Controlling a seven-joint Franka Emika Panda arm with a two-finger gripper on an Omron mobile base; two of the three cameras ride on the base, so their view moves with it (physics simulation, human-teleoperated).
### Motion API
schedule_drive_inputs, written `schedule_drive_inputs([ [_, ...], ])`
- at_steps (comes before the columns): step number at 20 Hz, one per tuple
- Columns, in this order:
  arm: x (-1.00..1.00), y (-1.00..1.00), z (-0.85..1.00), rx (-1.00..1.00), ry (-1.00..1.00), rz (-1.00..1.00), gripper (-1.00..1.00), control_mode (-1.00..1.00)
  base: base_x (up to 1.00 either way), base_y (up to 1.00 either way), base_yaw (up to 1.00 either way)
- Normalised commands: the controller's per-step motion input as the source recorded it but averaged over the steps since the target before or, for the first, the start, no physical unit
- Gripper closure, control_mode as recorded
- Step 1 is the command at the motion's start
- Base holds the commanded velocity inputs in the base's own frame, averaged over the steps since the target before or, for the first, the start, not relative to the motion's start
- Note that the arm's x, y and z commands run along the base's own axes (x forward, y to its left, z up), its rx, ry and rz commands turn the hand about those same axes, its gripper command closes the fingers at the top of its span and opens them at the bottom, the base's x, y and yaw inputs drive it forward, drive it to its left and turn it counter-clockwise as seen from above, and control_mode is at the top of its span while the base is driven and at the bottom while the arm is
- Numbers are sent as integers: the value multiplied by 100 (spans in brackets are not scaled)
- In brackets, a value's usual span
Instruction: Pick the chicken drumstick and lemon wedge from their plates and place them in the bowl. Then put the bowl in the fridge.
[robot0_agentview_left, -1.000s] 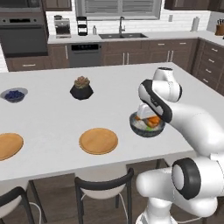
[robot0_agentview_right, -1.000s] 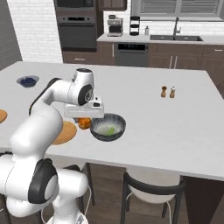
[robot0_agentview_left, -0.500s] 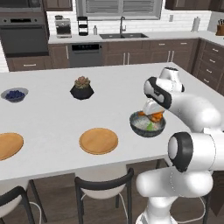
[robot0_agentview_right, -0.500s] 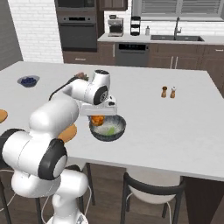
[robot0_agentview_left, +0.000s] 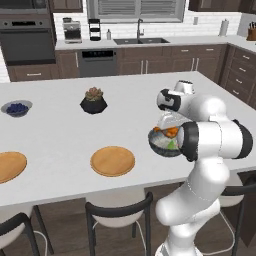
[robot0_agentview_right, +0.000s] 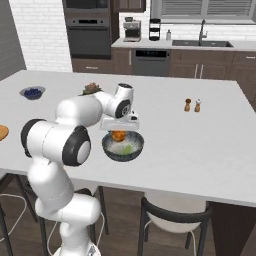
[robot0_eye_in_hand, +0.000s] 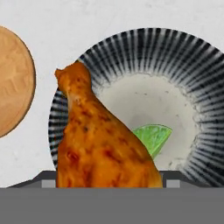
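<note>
White arm folded tightly, elbow bulging toward the near edge of the surface, forearm doubling back so the wrist sits low. Tool (robot0_agentview_right: 119, 131) pointed straight down, jaws spread wide around the chicken drumstick (robot0_eye_in_hand: 98, 140). Seen from the left base camera, tool (robot0_agentview_left: 169, 126) tucked close against the forearm's dark joint.

Dark wood cabinets (robot0_agentview_left: 150, 62), a black wall oven (robot0_agentview_left: 25, 44) and white brick wall (robot0_agentview_right: 35, 30) behind.
</note>
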Motion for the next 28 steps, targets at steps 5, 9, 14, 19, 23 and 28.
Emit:
schedule_drive_inputs([
  [5,12,2,-57,0,1,0,100,-100,0,0,0],
  [9,37,3,-37,0,0,0,-100,-100,0,0,0],
  [14,24,0,-20,0,2,0,-100,-100,0,0,0],
  [19,10,4,-10,0,0,0,-100,-100,0,0,0],
  [23,-12,0,1,0,-3,0,-100,-100,0,0,0],
  [28,-46,0,29,0,-18,-1,-100,-100,0,0,0],
])
